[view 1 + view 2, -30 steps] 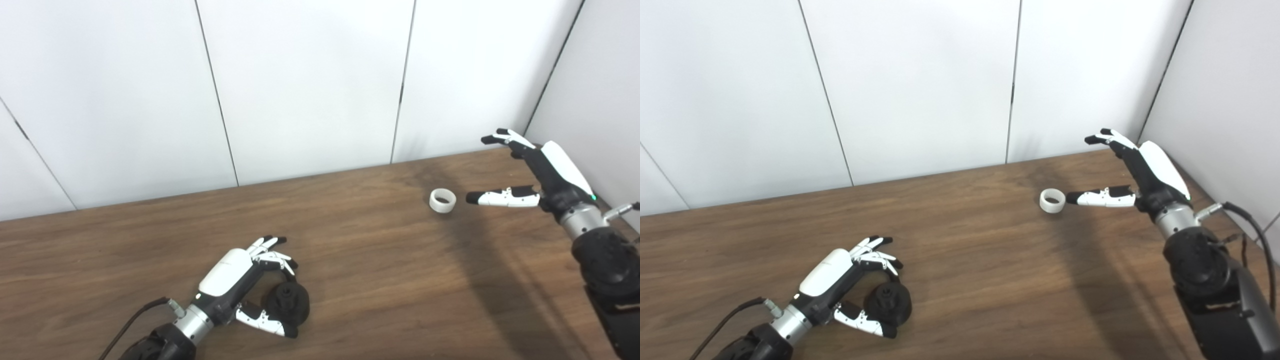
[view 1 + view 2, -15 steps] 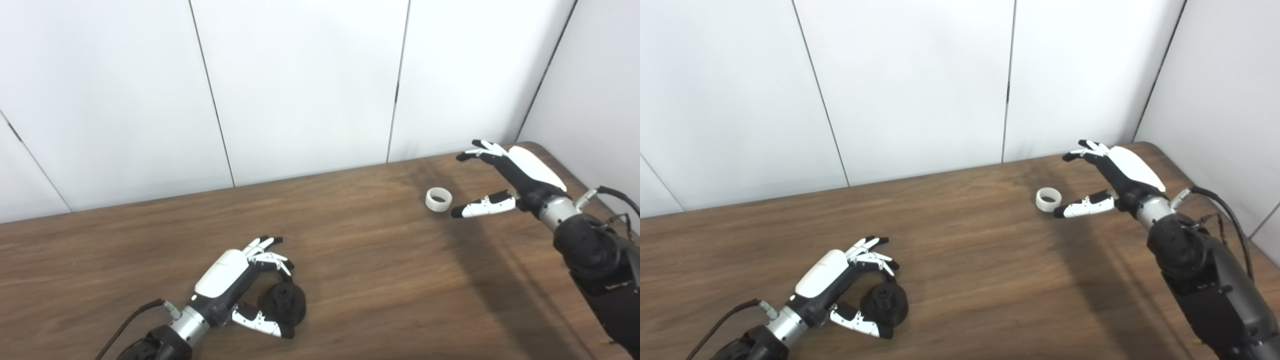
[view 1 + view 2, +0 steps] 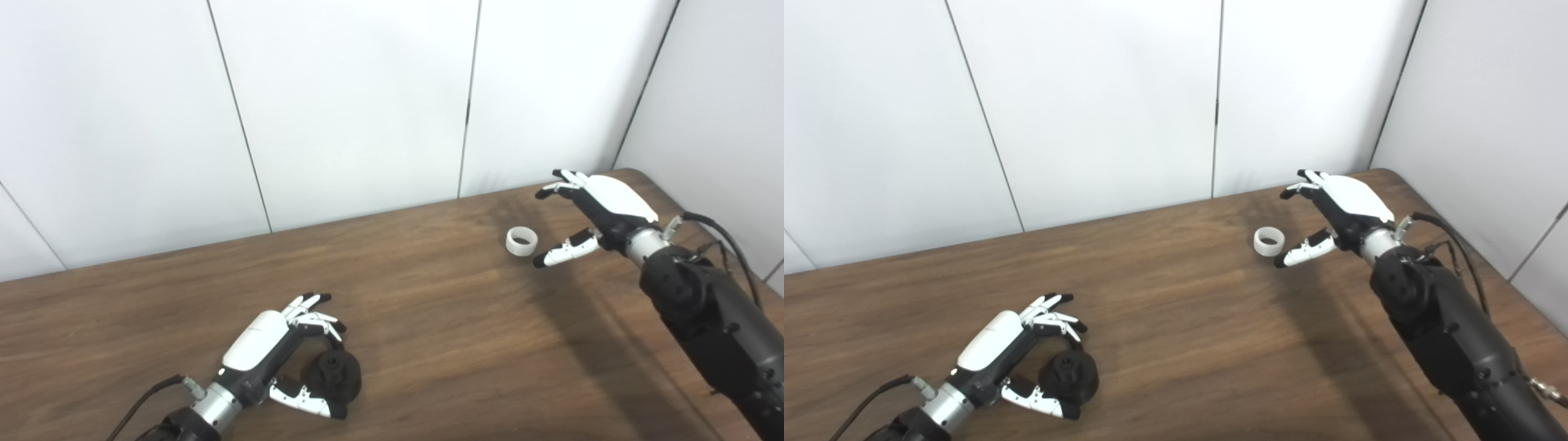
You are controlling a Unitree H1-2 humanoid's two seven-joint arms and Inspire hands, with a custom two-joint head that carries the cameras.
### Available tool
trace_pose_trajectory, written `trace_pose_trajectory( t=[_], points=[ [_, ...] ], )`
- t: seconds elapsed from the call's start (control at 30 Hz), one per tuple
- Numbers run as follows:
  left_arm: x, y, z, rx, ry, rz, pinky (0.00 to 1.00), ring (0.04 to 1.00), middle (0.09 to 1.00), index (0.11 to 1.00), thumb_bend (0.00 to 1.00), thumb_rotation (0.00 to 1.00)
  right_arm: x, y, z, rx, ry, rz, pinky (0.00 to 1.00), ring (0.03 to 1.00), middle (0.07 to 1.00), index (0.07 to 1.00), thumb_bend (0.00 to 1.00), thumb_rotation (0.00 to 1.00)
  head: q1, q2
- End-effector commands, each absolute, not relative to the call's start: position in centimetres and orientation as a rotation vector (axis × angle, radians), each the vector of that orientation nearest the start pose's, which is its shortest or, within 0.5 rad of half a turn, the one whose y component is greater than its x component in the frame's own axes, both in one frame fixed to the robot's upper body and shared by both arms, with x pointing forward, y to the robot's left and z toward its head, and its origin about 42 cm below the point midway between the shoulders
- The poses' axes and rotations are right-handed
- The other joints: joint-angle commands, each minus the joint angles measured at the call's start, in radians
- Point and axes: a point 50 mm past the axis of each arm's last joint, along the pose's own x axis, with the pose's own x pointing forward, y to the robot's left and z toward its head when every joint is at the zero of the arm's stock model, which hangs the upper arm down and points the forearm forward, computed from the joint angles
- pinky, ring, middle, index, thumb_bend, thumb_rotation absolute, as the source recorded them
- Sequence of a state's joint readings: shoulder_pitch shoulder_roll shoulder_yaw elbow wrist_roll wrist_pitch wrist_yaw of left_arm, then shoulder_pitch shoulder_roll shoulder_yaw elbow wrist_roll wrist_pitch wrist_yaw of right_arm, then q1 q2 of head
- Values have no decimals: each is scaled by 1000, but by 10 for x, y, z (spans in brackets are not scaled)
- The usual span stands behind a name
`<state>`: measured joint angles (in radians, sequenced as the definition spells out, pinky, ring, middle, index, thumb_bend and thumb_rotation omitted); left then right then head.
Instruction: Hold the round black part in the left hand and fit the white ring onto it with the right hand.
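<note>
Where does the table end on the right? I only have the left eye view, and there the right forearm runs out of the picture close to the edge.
Observer: In the right eye view the table carries on to the right of the right forearm. Its edge runs on toward the right border, with a strip of wood showing between forearm and edge.
Operator: And the cable at that wrist, does it hang over the edge?
Observer: Not by the right eye view. The cable loops out from the wrist behind the right hand and shows wholly against the wood, short of the edge.
</note>
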<state>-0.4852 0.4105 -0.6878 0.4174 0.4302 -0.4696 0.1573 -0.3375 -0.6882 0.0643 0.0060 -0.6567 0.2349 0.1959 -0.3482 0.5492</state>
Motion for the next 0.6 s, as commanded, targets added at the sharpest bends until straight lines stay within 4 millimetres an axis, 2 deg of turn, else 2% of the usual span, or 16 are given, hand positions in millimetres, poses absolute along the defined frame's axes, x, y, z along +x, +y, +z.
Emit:
trace_pose_trajectory(
  t=[0.0, 0.27, 0.57],
  points=[
    [387, 192, 127, 924, -548, -677, 1000, 966, 747, 482, 524, 58, 386, -401, 287, -1396, -103, -129, 1000, 1000, 980, 787, 963, 391, -3, 0],
    [385, 191, 124, 918, -546, -673, 1000, 961, 745, 482, 524, 59, 393, -400, 286, -1460, -51, -112, 1000, 1000, 1000, 811, 973, 398, -17, -9],
    [384, 194, 123, 913, -541, -674, 1000, 965, 746, 482, 524, 58, 401, -397, 288, -1504, -8, -98, 1000, 1000, 1000, 815, 964, 354, -24, -16]
  ],
)
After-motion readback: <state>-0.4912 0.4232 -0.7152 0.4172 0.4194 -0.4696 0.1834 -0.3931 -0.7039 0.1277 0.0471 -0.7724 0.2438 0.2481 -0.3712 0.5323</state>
